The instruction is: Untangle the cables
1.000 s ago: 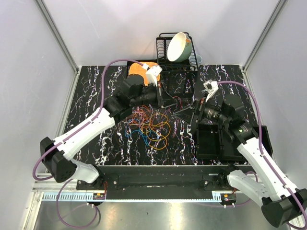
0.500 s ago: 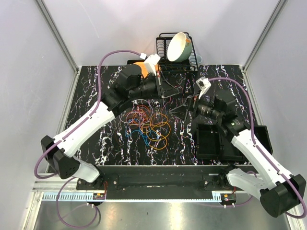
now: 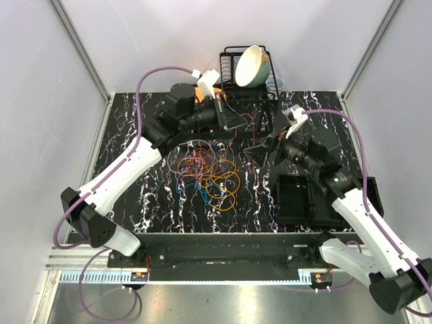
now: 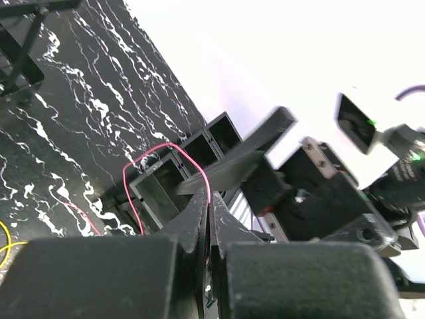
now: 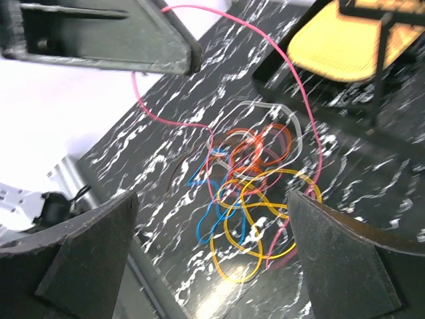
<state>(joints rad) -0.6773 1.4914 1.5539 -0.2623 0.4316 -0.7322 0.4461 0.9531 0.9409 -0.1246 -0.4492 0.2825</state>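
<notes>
Left fingers (image 4: 189, 226), clamped on the pink cable (image 4: 166, 145), have drawn rearward; right fingers (image 5: 86, 259) spread apart

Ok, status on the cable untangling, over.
Left tool shut on pink cable, strand running down to cable pile. Right tool open, holding nothing. Pile not yet untangled. Dish rack close by left tool.

Black marbled table (image 3: 253, 202) bears cable tangle (image 3: 208, 177), rack (image 3: 250, 96), bin (image 3: 297, 199)

White arms (image 3: 128, 169), black joints (image 3: 179, 108), purple cables (image 3: 138, 108), black hands (image 3: 235, 122)
</notes>
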